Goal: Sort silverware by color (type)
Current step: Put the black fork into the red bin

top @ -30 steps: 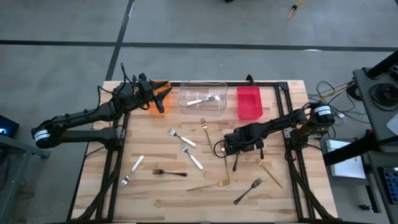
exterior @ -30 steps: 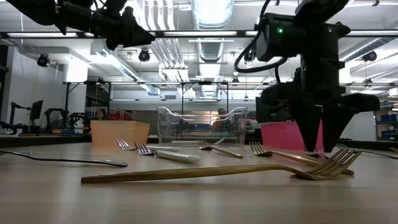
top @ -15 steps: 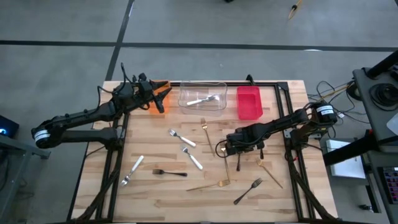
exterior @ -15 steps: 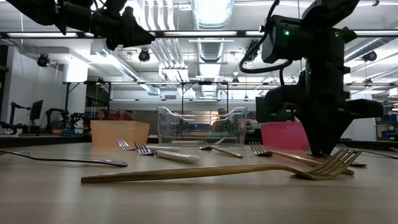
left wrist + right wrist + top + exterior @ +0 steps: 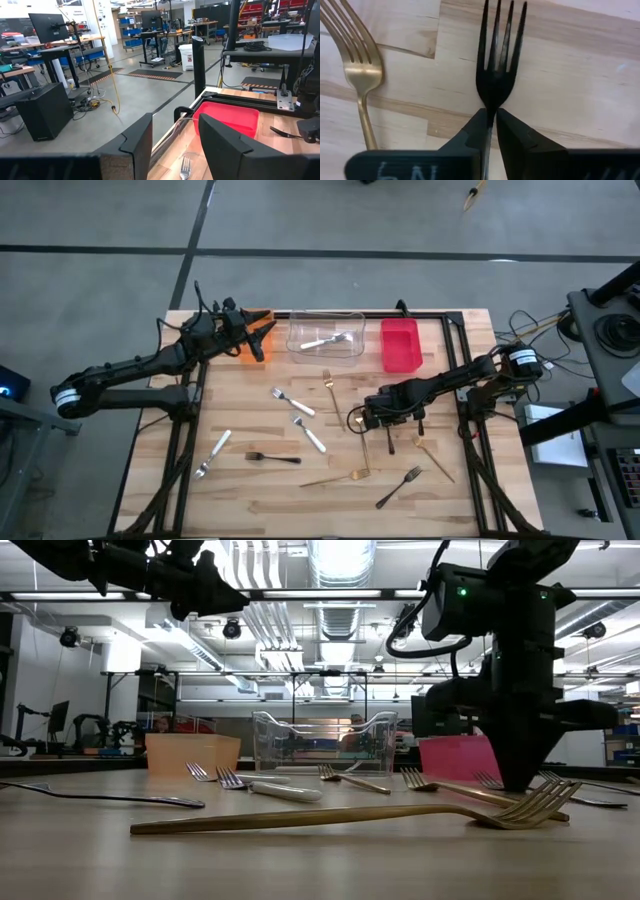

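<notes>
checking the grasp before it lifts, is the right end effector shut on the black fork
Shut on it: the right wrist view shows the right end effector with both fingers pinching the black fork at its neck, on the table.

Closing right gripper (image 5: 490, 116) fingers onto neck of black fork (image 5: 499, 60) on table (image 5: 250, 490), after dropping down from a hover just above it; fork now pinched between fingertips.
</notes>
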Controlling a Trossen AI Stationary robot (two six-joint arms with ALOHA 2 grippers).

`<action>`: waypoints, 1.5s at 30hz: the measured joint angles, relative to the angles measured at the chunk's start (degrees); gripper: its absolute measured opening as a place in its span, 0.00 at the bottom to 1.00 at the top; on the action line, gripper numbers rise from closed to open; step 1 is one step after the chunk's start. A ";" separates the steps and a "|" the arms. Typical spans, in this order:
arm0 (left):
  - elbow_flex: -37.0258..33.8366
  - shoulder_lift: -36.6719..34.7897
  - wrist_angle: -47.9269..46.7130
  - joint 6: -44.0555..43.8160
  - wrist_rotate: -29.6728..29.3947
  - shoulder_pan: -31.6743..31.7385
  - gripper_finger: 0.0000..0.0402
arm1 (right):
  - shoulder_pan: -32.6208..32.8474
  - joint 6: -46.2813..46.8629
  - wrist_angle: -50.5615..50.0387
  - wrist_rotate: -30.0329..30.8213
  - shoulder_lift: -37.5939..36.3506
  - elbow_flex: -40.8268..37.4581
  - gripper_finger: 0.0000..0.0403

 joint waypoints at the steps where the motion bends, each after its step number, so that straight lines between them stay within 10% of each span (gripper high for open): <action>1: 0.00 -0.01 0.00 0.00 0.00 -0.01 0.35 | 0.00 -0.20 0.04 -0.08 0.02 0.00 0.07; 45: 0.00 0.03 -0.02 0.43 -0.02 0.00 0.35 | -6.89 -19.38 -1.56 1.93 -3.20 19.22 0.02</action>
